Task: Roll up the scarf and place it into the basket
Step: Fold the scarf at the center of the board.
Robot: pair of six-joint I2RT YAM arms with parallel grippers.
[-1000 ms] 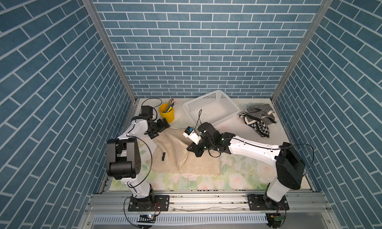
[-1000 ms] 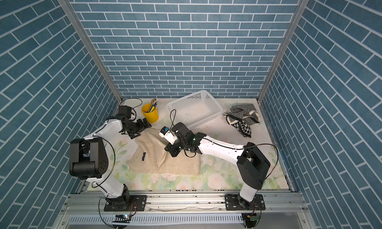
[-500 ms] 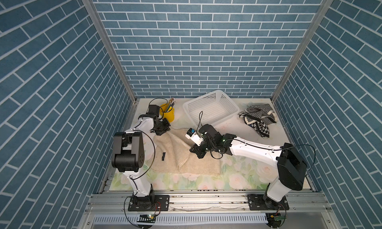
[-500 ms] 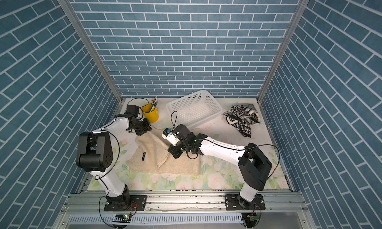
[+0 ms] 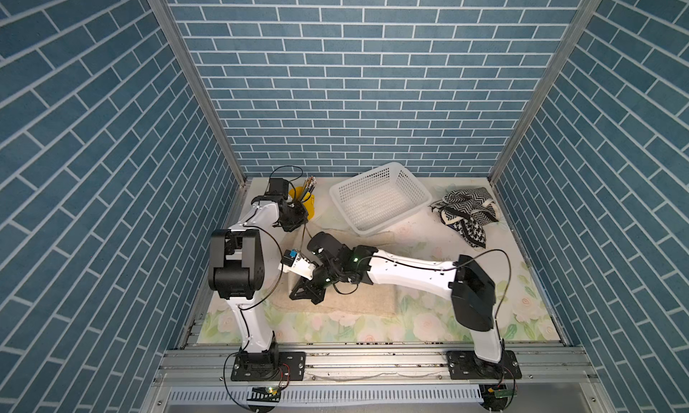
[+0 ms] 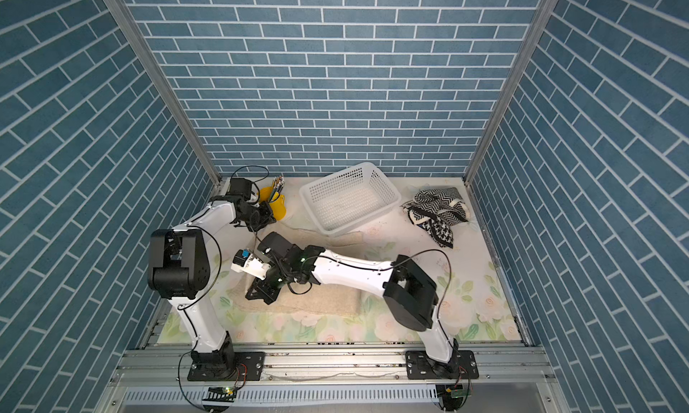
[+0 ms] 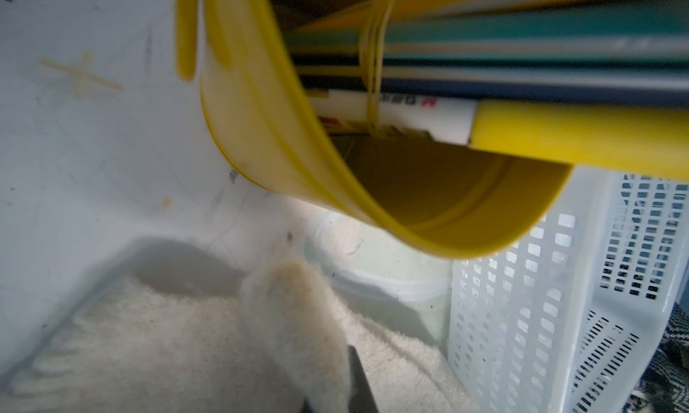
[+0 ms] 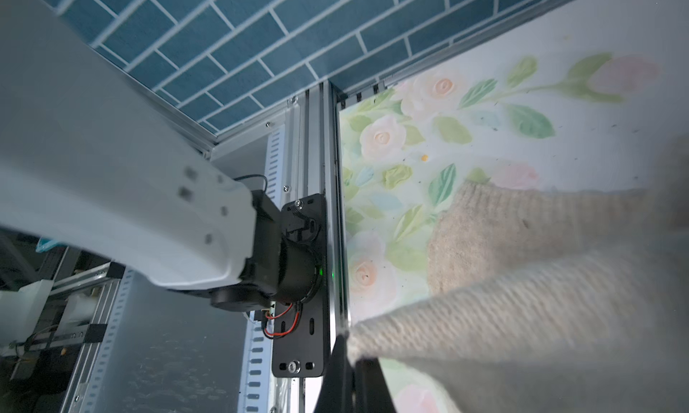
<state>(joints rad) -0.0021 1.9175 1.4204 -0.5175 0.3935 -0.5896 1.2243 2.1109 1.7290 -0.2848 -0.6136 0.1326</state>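
Blue brick-patterned walls enclosed a floral tabletop. At the far left, beside the yellow bucket, the left gripper was clamped on a corner of the beige scarf, which lay spread over the flowers. The right gripper pinched a raised part of the scarf. Further right stood the white basket, just behind the scarf, then a black-and-white cloth.

The scarf lies on the table at front and middle; its far end reaches the near corner of the basket, which stands at the back; the bucket stands left of the basket, with pens in it; a cloth heap lies right of the basket, apart from it.
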